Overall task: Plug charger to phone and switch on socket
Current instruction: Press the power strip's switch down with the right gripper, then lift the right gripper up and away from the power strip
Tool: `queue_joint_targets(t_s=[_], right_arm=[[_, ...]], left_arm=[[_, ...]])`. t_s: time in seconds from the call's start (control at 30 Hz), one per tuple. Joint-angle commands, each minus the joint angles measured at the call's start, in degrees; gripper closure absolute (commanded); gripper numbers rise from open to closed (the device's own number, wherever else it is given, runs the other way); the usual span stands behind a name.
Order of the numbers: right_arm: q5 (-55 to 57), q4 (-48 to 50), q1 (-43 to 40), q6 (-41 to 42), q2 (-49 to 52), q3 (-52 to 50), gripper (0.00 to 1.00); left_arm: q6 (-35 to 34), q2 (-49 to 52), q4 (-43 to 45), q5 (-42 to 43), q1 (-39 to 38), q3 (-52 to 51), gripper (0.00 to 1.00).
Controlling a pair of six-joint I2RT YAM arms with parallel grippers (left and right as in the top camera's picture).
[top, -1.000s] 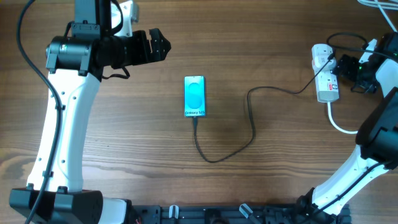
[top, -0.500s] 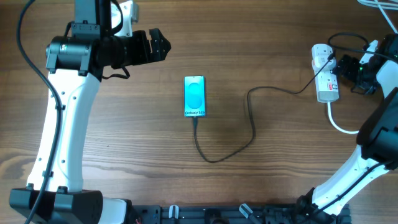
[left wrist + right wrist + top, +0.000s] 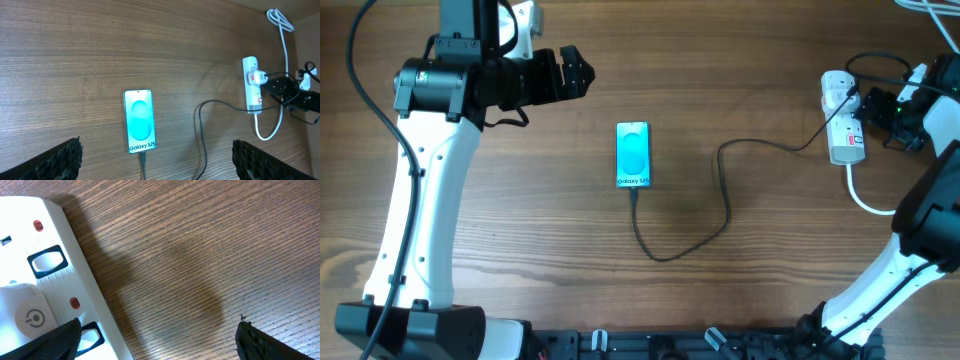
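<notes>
Centrally, the phone (image 3: pixel 633 155) is laid flat on the wood-grain surface (image 3: pixel 760 280), cyan screen lit, with the thin black charger (image 3: pixel 724 200) met at its lettered short edge. The cable's far end at the white, rounded socket (image 3: pixel 842 118) is in plain view overhead beside the right fingers (image 3: pixel 270 345); small red marks are made out clearly only in the right wrist view. Right and left fingers (image 3: pixel 50 162) are spread wide, nothing gripped

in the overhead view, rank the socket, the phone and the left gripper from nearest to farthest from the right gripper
1. socket: just beside the right gripper, at the far right of the view.
2. phone: near the centre of the view, well off to the left.
3. left gripper: farthest, past the phone at the upper left.
</notes>
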Motion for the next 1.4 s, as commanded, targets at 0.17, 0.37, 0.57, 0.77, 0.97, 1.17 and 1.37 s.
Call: queue_joint_targets(t_s=[0.17,0.37,0.57,0.77,0.97,1.17,1.37], right_arm=[[-10.14,-3.50,4.26,-1.36,1.84,-1.29,0.00],[-10.36,-4.81,4.24,0.92,1.68,-1.29,0.00],[-10.19,-7.91,4.20,3.61,-2.56,-1.29,0.00],[-3.41,-13.22,4.20,6.78,-10.64,-1.29,0.00],[1.88,-18.03,4.22,11.06,-20.90,-1.29,0.00],[1.73,-21.92,4.52,12.41,-30.14,-2.69,0.00],[1.75,-20.81,5.90,12.28,-39.74,-8.22,0.00]], left_arm=[[0.48,0.31,-0.04,0.07,0.24,-0.09,0.00],[0.48,0.33,-0.04,0.07,0.26,-0.09,0.00],[0.48,0.33,-0.04,0.07,0.26,-0.09,0.00],[0.48,0.33,-0.04,0.07,0.26,-0.09,0.00],[0.48,0.33,-0.04,0.07,0.24,-0.09,0.00],[0.48,0.33,-0.04,0.07,0.24,-0.09,0.00],[0.48,0.33,-0.04,0.09,0.26,-0.09,0.00]])
